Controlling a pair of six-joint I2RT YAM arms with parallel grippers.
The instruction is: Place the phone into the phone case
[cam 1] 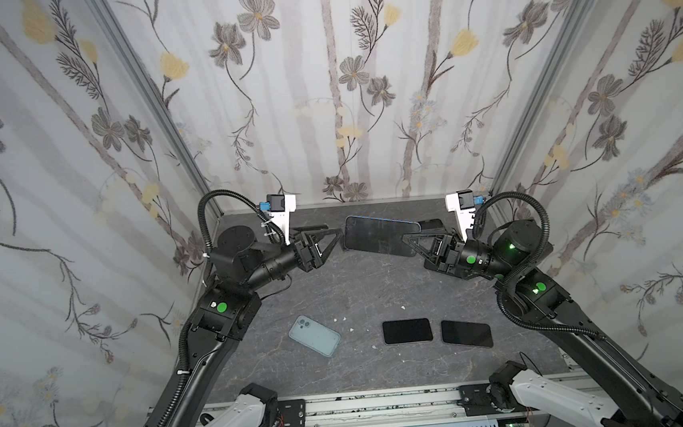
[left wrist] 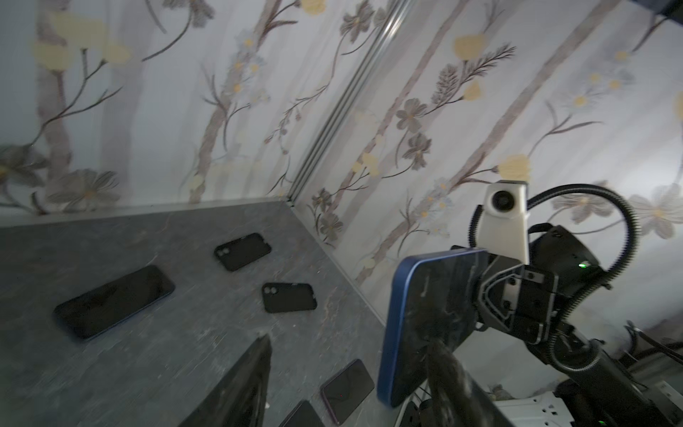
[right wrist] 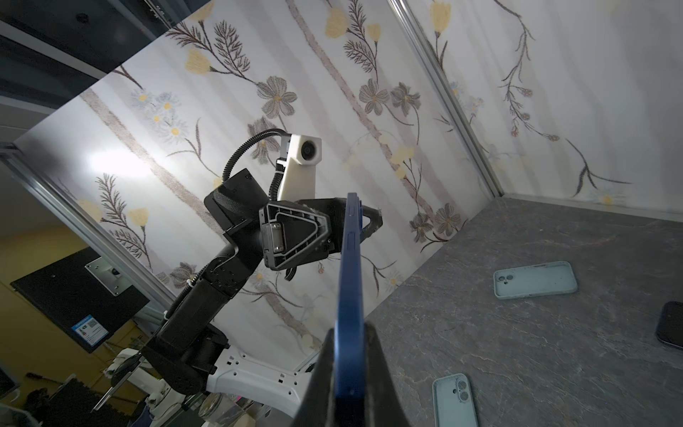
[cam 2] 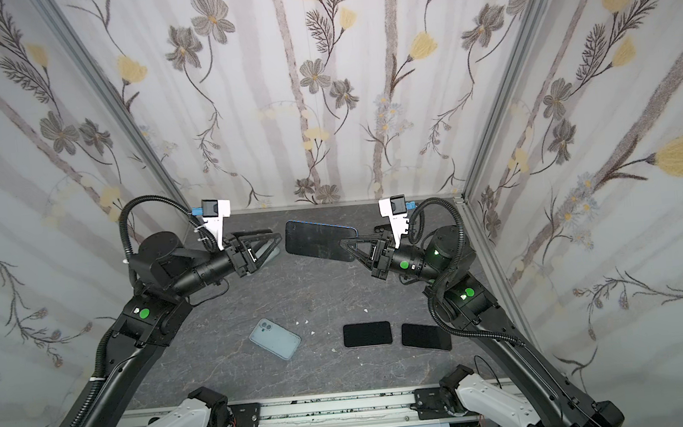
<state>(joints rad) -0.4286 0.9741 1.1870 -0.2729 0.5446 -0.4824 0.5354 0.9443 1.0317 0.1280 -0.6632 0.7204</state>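
right pincer [cam 1: 407, 239] clamps blue phone [cam 1: 379, 236] aloft, long axis left-right; left pincer [cam 1: 329, 234] wide at its left end; pale case [cam 1: 314, 335] lies near-left

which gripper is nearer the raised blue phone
Right: the right gripper is shut on one end of the blue phone; the left gripper stands open at its opposite end, not gripping.

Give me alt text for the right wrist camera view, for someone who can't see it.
The right gripper clamps a blue phone edge-on, raised above the grey table. The left gripper, open, faces it from beyond the phone. Two pale blue cases lie empty on the table.
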